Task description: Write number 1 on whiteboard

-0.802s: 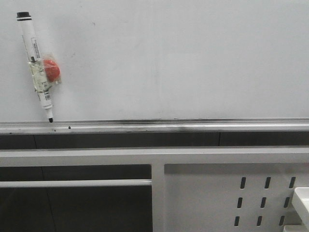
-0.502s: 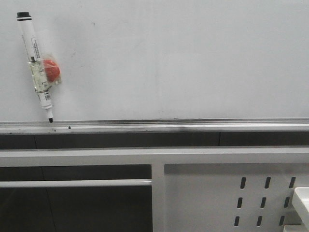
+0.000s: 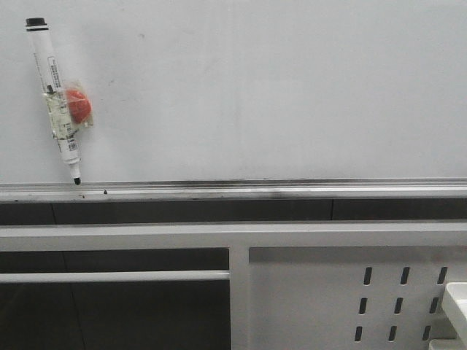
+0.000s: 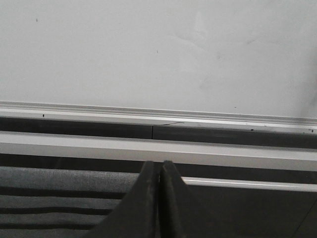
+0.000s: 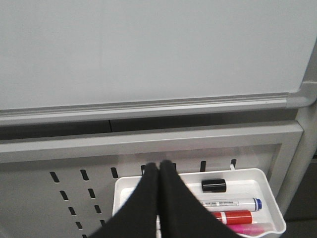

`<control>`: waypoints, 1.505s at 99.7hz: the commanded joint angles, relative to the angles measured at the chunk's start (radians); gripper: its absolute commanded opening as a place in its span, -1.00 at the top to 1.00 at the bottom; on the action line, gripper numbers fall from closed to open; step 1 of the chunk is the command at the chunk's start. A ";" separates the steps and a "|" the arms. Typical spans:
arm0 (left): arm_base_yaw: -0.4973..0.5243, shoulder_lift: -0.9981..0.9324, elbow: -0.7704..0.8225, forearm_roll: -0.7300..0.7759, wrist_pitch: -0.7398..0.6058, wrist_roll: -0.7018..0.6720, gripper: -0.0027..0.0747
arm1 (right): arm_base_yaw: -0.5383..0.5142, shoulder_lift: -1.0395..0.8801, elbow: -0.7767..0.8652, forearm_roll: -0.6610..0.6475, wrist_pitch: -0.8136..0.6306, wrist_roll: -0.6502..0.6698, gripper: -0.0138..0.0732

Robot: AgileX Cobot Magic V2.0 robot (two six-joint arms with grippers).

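Facing one blank whiteboard (image 3: 277, 87); left gripper (image 4: 157, 166) and right gripper (image 5: 159, 166) both pressed together, empty.

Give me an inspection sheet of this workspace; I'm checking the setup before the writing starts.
Surface: large white glossy whiteboard, no number 1 stroke seen; only faint specks and smudges.
Job's things: white marker pen with black cap and red blob stuck to the board's left side, tip down just above the silver tray rail.
Clutter: white plastic bin on the white perforated metal panel, holding a loose black cap and several markers.
Grippers: left tool shut, empty; right tool shut, empty, above the bin.
Cables: nothing seen.
Surroundings: white frame bars, dark gaps behind.
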 commanded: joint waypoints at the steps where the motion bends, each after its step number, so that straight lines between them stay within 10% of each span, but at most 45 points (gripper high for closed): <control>1: -0.008 -0.021 0.034 -0.011 -0.116 -0.005 0.98 | -0.004 -0.022 0.016 0.004 -0.067 -0.001 0.84; 30: -0.008 -0.021 0.034 -0.087 -0.597 -0.005 0.98 | -0.004 -0.022 0.016 0.055 -0.261 -0.001 0.84; 49: -0.008 -0.021 0.031 -0.110 -0.639 -0.020 0.98 | -0.004 -0.022 0.016 0.087 -0.515 0.002 0.84; 58: -0.008 -0.021 0.002 -0.178 -0.561 -0.048 0.98 | -0.004 -0.022 0.009 0.267 -0.628 0.218 0.84; 79: -0.008 0.085 -0.238 -0.205 -0.151 -0.048 0.98 | 0.011 0.006 -0.199 0.265 -0.067 0.209 0.84; 117: -0.011 0.244 -0.314 -0.099 -0.417 -0.044 0.96 | 0.014 0.102 -0.296 0.314 -0.087 0.154 0.84; 138: -0.073 0.360 -0.300 -0.006 -0.450 -0.044 -0.01 | 0.014 0.213 -0.373 0.314 0.110 -0.145 0.84; 150: -0.117 0.464 -0.258 -0.013 -0.566 -0.046 -0.11 | 0.023 0.257 -0.349 0.280 0.005 -0.153 0.84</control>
